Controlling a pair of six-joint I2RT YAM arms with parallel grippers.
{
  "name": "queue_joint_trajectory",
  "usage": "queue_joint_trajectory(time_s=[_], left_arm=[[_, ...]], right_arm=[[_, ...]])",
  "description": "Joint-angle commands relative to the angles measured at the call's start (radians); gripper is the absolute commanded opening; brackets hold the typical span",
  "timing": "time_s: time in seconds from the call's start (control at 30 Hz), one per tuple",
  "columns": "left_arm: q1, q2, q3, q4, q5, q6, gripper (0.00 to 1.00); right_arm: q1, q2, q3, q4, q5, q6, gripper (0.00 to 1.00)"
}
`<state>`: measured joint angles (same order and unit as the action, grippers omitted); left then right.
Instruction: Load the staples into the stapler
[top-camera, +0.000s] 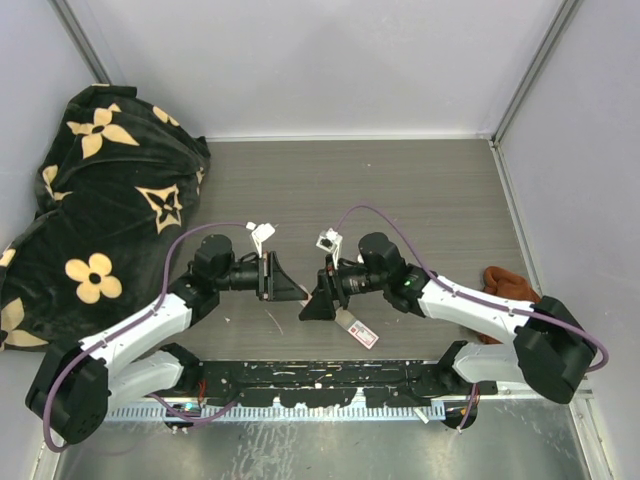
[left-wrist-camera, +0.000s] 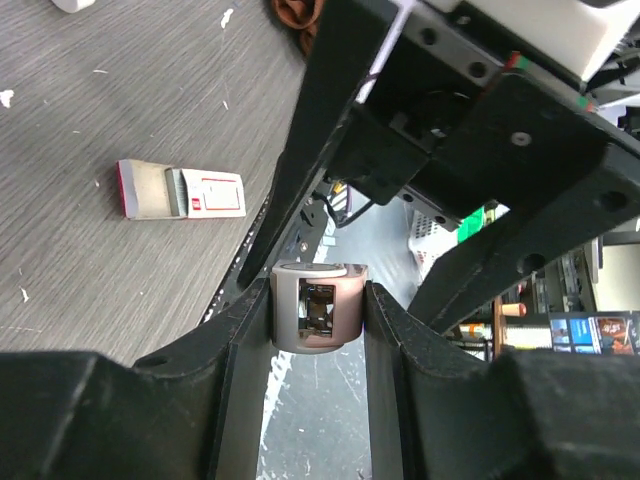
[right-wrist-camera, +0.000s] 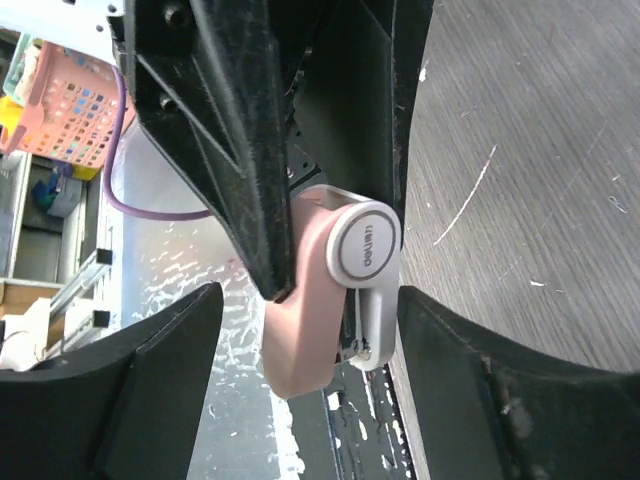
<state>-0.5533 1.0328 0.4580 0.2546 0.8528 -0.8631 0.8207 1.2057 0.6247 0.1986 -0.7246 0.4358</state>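
A small pink-and-grey stapler (left-wrist-camera: 318, 305) hangs above the table, and my left gripper (left-wrist-camera: 318, 290) is shut on its sides. In the right wrist view the same stapler (right-wrist-camera: 335, 300) sits between the wide-apart fingers of my right gripper (right-wrist-camera: 308, 295). That gripper is open, with a clear gap on its left side. In the top view the two grippers (top-camera: 292, 287) (top-camera: 318, 300) meet nose to nose and hide the stapler. The staples' box (left-wrist-camera: 182, 190) (top-camera: 357, 328) lies flat on the table with its tan tray slid partly out. It sits just right of the grippers.
A black cushion with cream flowers (top-camera: 100, 200) fills the left side. A rust-brown cloth (top-camera: 510, 285) lies by the right wall. White camera mounts stick up from both wrists. The arms' black base rail (top-camera: 320, 380) runs along the near edge.
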Motion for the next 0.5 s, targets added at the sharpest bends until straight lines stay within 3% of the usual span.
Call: queue_joint_trajectory(time_s=[0.0,0.07,0.1,0.13,0.3,0.33,0.37,0.4,0.43,0.47], left_arm=[[-0.015,-0.037,0.038,0.046,0.033,0.027,0.02],[-0.017,-0.043,0.036,0.046,0.032,0.026,0.00],[-0.018,-0.046,0.034,0.046,0.033,0.027,0.00],[-0.019,-0.047,0.033,0.046,0.033,0.027,0.00],[-0.020,-0.053,0.034,0.046,0.033,0.026,0.00],[-0.020,-0.054,0.034,0.045,0.029,0.026,0.00],[-0.020,-0.054,0.034,0.043,0.026,0.026,0.00],[-0.020,-0.056,0.035,0.044,0.025,0.026,0.00],[-0.020,-0.056,0.037,0.044,0.025,0.024,0.00],[-0.020,-0.056,0.038,0.044,0.025,0.024,0.00]], right_arm=[[0.002,0.035,0.020,0.093,-0.125,0.066,0.64],[0.002,0.056,0.026,0.084,-0.134,0.067,0.30],[0.002,0.063,0.026,0.078,-0.133,0.066,0.07],[0.001,0.067,0.023,0.075,-0.122,0.066,0.01],[0.002,0.062,0.018,0.080,-0.113,0.063,0.01],[0.001,0.062,0.023,0.073,-0.113,0.061,0.15],[0.001,0.062,0.024,0.069,-0.110,0.060,0.43],[0.002,0.061,0.026,0.069,-0.108,0.060,0.61],[0.002,0.058,0.024,0.068,-0.106,0.058,0.76],[0.001,0.055,0.023,0.068,-0.104,0.057,0.83]])
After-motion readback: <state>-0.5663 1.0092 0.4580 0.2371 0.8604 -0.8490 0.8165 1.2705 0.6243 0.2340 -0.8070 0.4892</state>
